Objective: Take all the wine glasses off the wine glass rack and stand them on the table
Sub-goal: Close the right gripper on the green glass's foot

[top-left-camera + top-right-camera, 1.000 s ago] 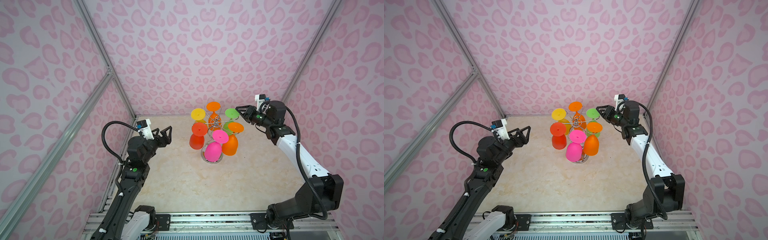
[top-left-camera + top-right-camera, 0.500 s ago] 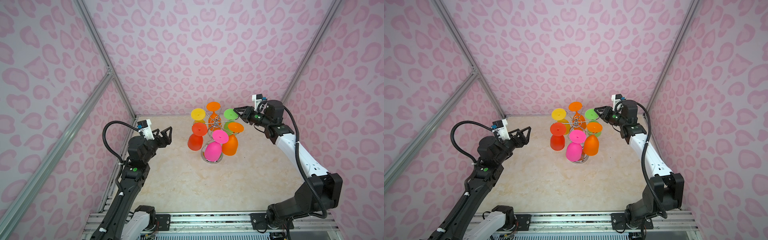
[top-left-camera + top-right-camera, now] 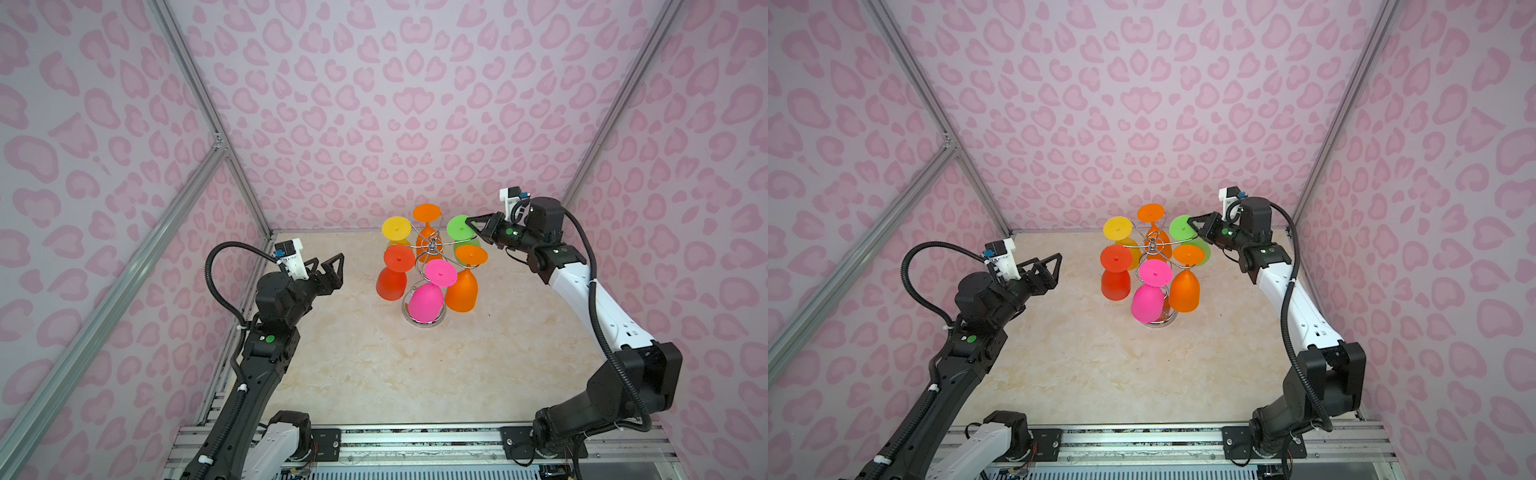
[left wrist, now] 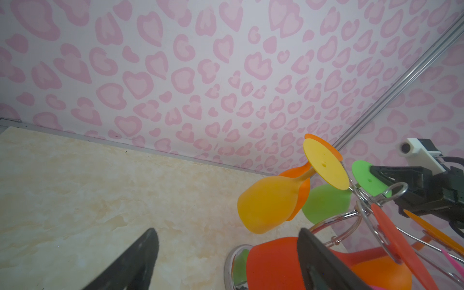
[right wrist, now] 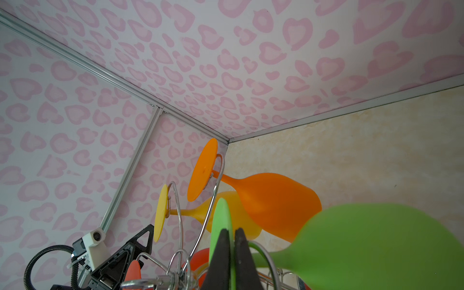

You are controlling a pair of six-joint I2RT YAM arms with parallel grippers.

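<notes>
grasp step: our right gripper pinches the foot of the green wine glass, left gripper wide and empty; next we slide that foot outward off the wine glass rack.

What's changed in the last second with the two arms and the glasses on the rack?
The right gripper moved in toward the wine glass rack, and its jaws shut on the foot of the green wine glass. The left gripper stayed open, off to the side, and the green glass is still hanging on the rack.
</notes>
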